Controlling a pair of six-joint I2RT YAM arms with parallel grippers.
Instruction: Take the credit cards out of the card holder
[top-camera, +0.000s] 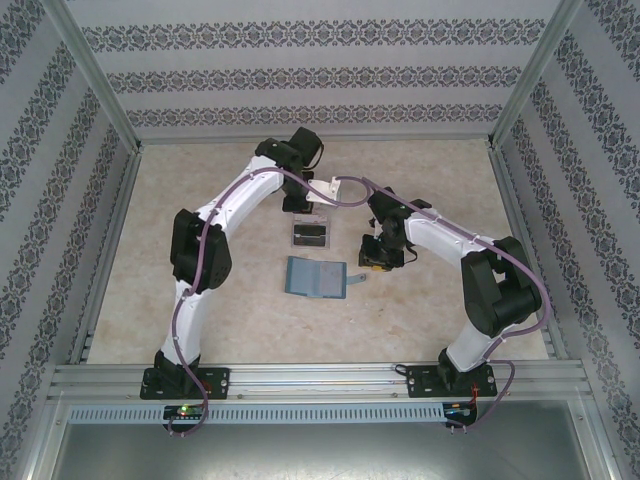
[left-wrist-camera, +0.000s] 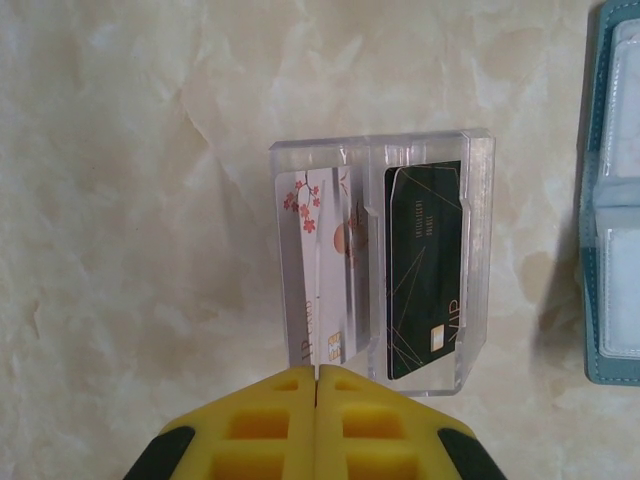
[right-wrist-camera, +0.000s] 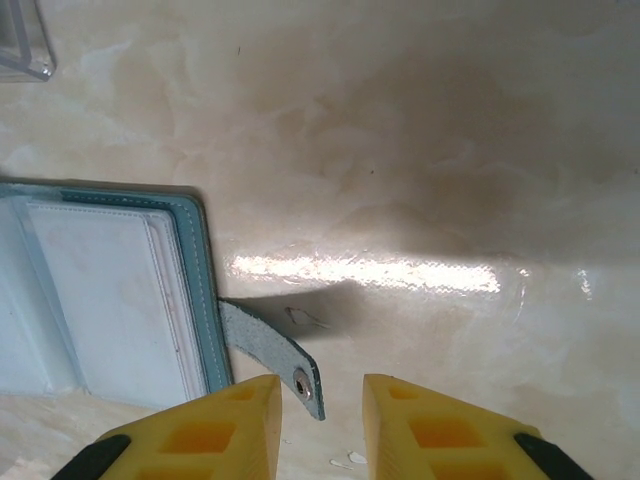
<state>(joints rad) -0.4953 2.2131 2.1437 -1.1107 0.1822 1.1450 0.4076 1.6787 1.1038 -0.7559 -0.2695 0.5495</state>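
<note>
R gripper: yellow fingers apart, nothing clamped. The strap tab pokes into the gap from 10 o'clock. Its snap end sits just beside one finger; touching or not, can't tell. The card holder lies open and flat at 9 o'clock of that gripper, clear pockets up. Can't tell if anything sits in them. From 12 round to 3 o'clock it's bare marble tabletop, lots of room. A corner of the clear tray shows way out at 11.

L gripper: fingers pressed together, holding nothing. Dead ahead at 12, right off the tips, is the clear tray with the credit cards in it. The white flowered card is in the 9 o'clock slot and the black card in the 3 o'clock slot, both flat inside the rim. Tips vs tray's near rim: contact unclear. The card holder's edge shows at 2 o'clock, apart from the tray. Open tabletop runs from 9 to 11.

From overhead, the tray sits at 12 o'clock of the card holder with a small gap, both mid-table. R gripper is at the holder's 3 o'clock, L gripper at the tray's 12. The side rails are well apart from everything.
</note>
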